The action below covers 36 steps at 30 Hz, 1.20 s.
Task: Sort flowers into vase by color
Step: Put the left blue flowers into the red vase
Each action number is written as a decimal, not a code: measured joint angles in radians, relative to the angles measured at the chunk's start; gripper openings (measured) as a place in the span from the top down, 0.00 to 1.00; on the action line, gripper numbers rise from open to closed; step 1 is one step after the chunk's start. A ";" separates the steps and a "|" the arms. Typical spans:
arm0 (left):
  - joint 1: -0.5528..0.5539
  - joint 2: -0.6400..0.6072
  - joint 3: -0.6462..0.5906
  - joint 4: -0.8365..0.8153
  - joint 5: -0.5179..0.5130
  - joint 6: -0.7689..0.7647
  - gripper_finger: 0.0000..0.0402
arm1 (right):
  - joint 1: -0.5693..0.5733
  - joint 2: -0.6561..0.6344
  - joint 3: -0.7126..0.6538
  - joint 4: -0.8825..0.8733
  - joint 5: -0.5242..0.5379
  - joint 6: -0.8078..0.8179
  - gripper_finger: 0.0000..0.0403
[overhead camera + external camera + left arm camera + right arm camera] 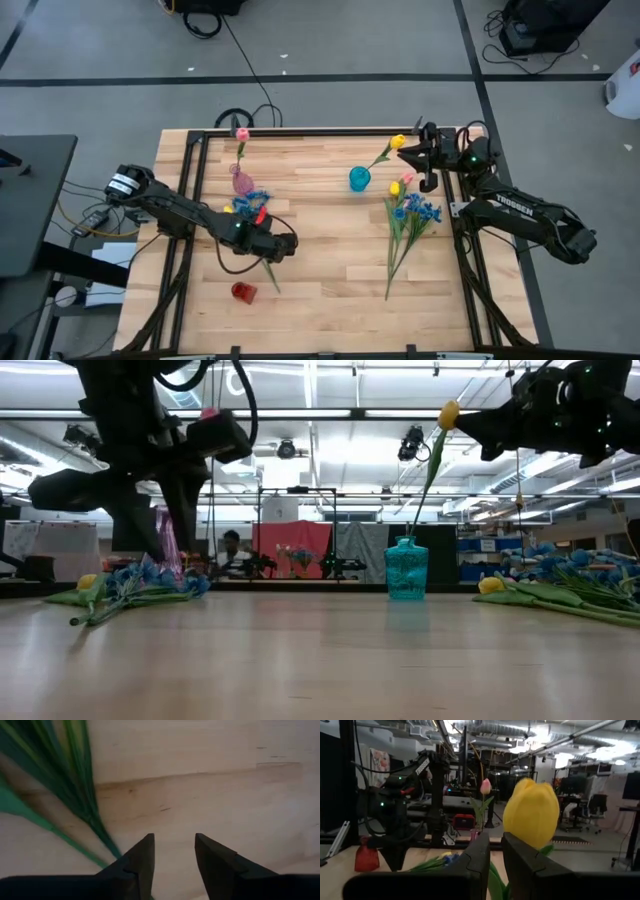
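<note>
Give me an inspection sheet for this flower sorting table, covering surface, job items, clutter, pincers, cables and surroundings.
Surface: wooden table, bare in the middle.
Job's things: yellow tulip standing in teal vase; pink tulip in pink vase; red vase holds no flowers; loose bunch of blue, yellow and pink flowers lying at right; smaller bunch under the left arm.
Clutter: nothing seen.
Pincers: left pincer open, low over the wood beside green stems; right pincer nearly shut just below the yellow tulip's head, grip unclear.
Cables: black cable on the floor behind the table.
Surroundings: person seated far behind.
</note>
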 joint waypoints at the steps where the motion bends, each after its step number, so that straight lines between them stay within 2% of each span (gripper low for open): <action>1: 0.000 0.000 0.000 -0.002 0.000 -0.004 0.62 | 0.000 0.000 0.000 0.009 0.000 0.000 0.84; 6: 0.000 0.000 0.000 -0.002 0.010 -0.060 0.58 | 0.000 0.000 0.000 0.029 0.002 -0.003 0.84; 13: -0.003 0.005 0.000 -0.116 0.113 -0.084 0.58 | 0.000 0.002 0.000 0.028 0.044 -0.028 0.84; 19: -0.002 0.016 0.000 -0.172 0.114 -0.082 0.58 | 0.000 0.002 0.000 0.028 0.049 -0.036 0.84; 26: 0.000 0.090 0.000 -0.164 0.113 -0.069 0.58 | 0.000 0.002 0.000 0.028 0.049 -0.042 0.84; 36: 0.003 0.110 0.000 -0.165 0.045 -0.059 0.58 | 0.000 0.002 0.000 0.028 0.051 -0.042 0.84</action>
